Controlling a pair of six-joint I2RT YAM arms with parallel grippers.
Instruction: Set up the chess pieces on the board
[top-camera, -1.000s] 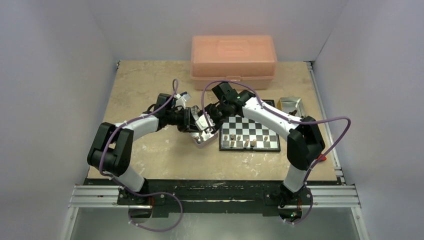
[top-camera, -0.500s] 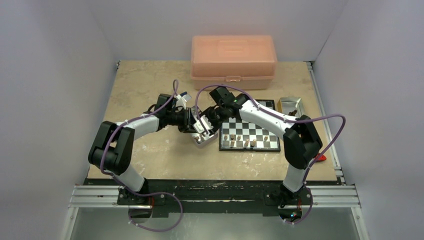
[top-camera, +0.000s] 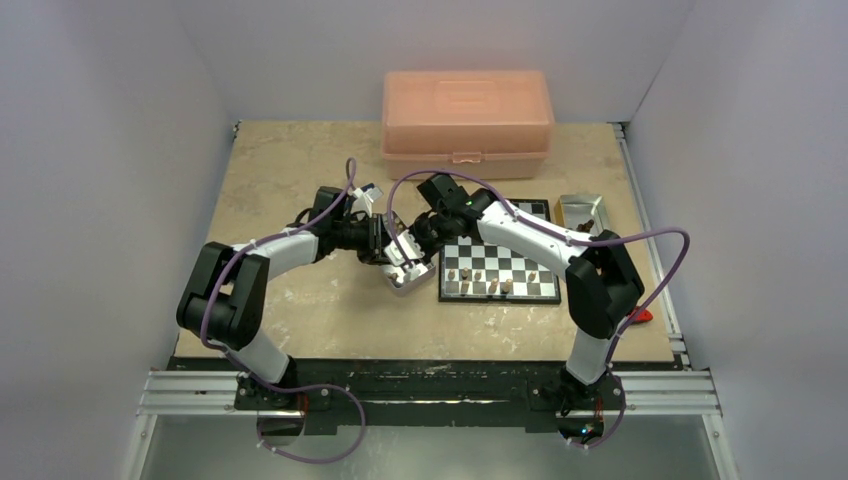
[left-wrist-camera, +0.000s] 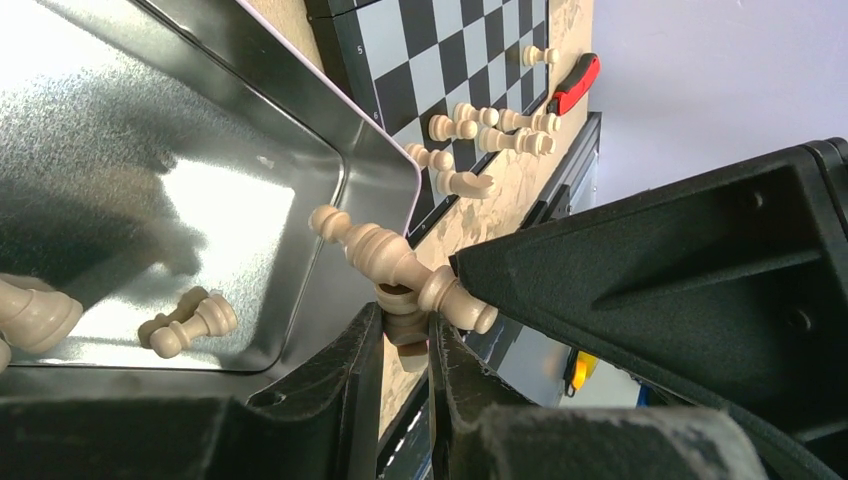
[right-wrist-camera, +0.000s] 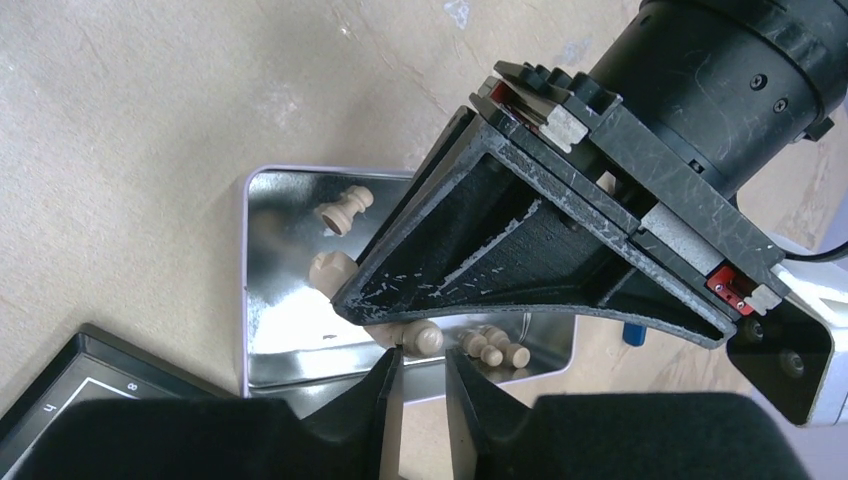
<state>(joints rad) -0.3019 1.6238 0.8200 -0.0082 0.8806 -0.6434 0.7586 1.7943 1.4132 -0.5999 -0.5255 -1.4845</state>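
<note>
Your right tool (right-wrist-camera: 421, 362) has stayed close beside the left tool since the earlier frame, above the shiny metal tin (left-wrist-camera: 380, 185), and its jaws have drawn in. Around them you have a big pink box (top-camera: 466, 110) against the far edge of the tabletop (top-camera: 300, 170), a small metal tray (top-camera: 583, 208) by the right edge, and a red-handled object (top-camera: 638, 316) further along that edge toward the near right corner. Each tool's black body crowds the other's wrist view. The board (top-camera: 520, 262), in black and silvery-white checks, lies flat to the right of centre, its left side just beside the tin. A few light tan chess pieces (top-camera: 478, 280) stand in its near rows, and loose pieces (left-wrist-camera: 190, 322) lie in the tin. The left tool is nearly closed on a light tan piece (left-wrist-camera: 388, 260), which slants out over the tin's rim with its base against the right tool's finger. The right tool's fingers stand a narrow gap apart with that piece at their tips, and you cannot tell whether they grip it.
</note>
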